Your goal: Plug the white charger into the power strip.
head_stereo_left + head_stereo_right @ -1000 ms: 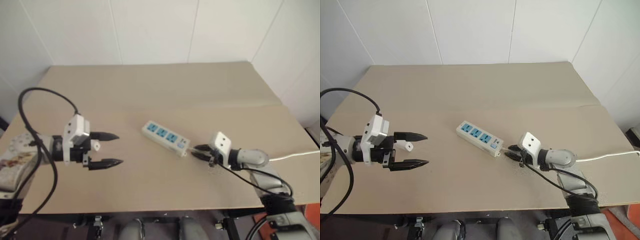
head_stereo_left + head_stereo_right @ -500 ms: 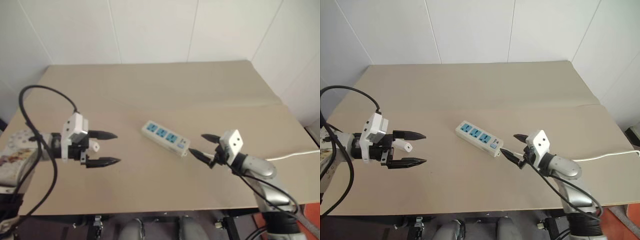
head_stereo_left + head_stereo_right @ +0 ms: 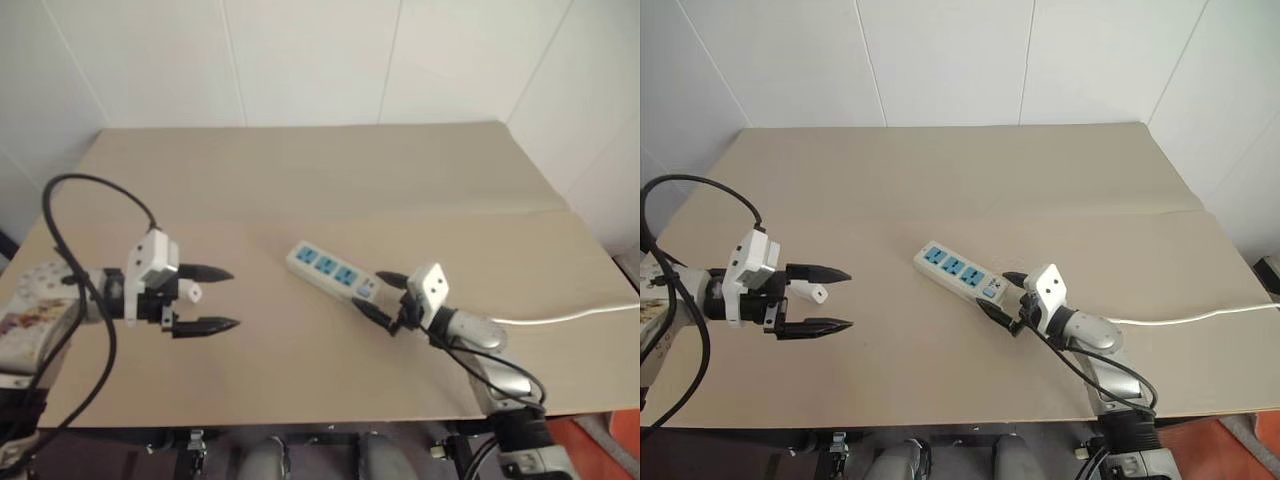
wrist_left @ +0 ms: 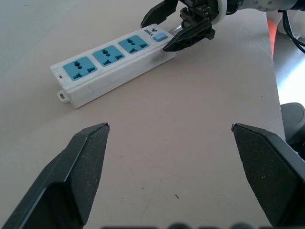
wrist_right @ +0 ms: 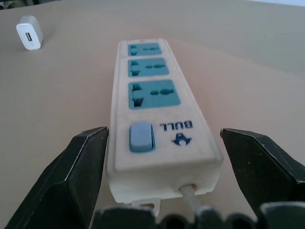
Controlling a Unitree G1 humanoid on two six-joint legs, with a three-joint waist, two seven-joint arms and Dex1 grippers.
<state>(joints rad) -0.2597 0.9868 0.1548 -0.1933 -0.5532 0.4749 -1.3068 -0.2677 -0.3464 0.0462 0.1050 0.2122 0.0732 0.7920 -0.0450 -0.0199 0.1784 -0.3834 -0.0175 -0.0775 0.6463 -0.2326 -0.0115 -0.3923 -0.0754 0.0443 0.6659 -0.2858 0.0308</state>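
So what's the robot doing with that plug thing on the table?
It wants to plug the white charger into the power strip. Right now its right gripper is open, with one finger on each side of the strip's switch end, where the cord comes out. The left gripper is open too, with the charger lying on the table near it. Nothing is plugged in yet; all three blue sockets are empty.

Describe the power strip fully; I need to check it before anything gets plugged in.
The power strip is a long white plastic bar lying flat on the tan table. Three blue sockets sit in a row, all empty, with a blue switch and "BULL" logo at the cord end. A thin white cord leaves that end. The open right gripper straddles the switch end; contact is unclear.
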